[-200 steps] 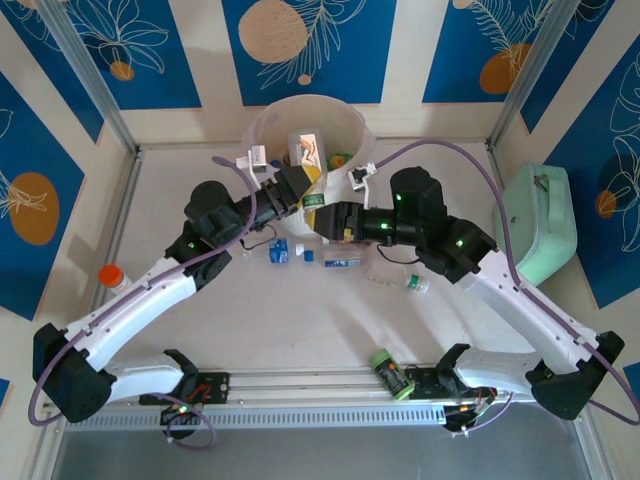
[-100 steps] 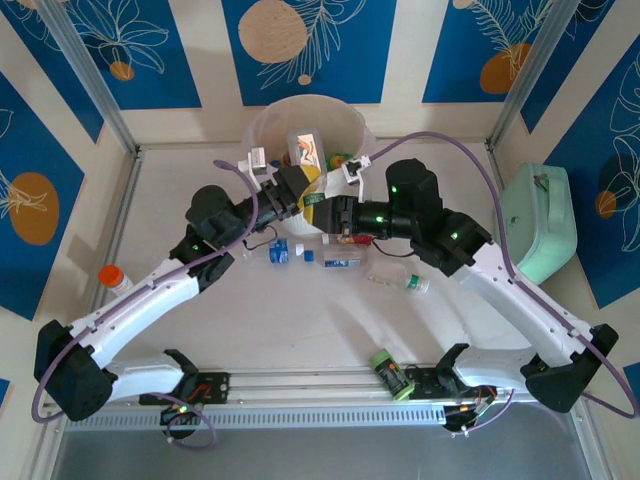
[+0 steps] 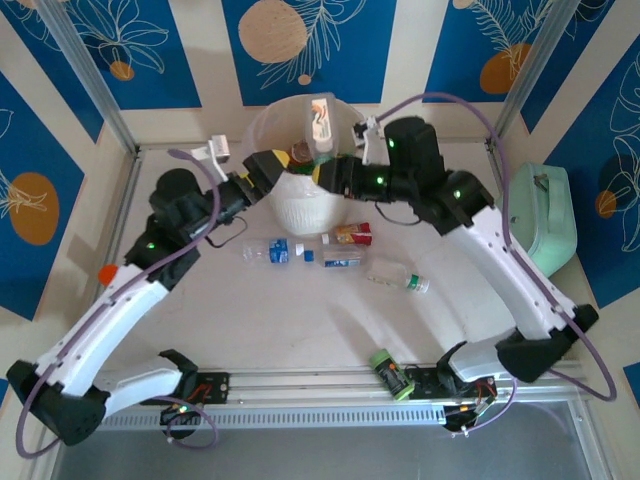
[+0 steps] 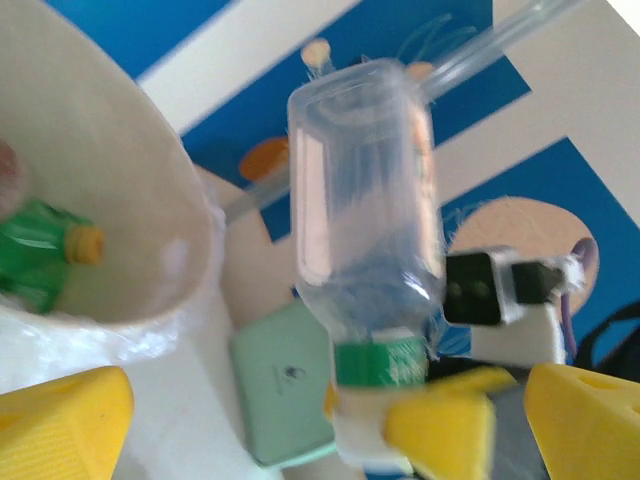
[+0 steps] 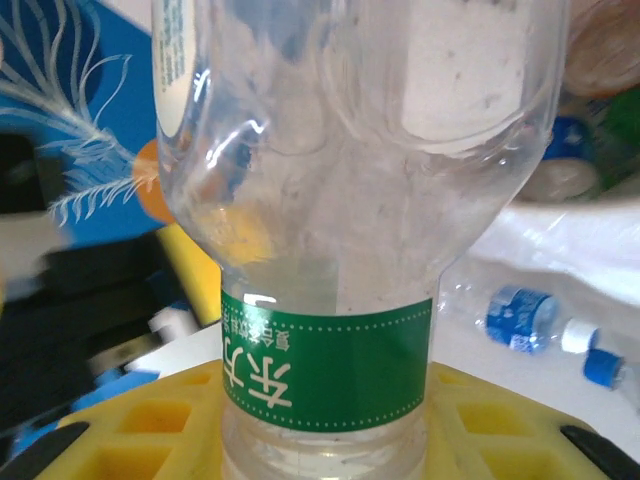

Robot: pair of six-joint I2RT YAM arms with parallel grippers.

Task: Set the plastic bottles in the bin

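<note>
Cream-white bin with bag liner at the table's far edge, a green bottle lying inside, a clear green-banded bottle neck-down above its mouth, several labelled bottles lying just before it, a green one near the front edge, an orange-capped one far left.

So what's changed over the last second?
The left end effector opened, let go of the clear bottle and drew back to the left. The right end effector closed on that bottle and raised it over the bin. The other bottles stayed put.
</note>
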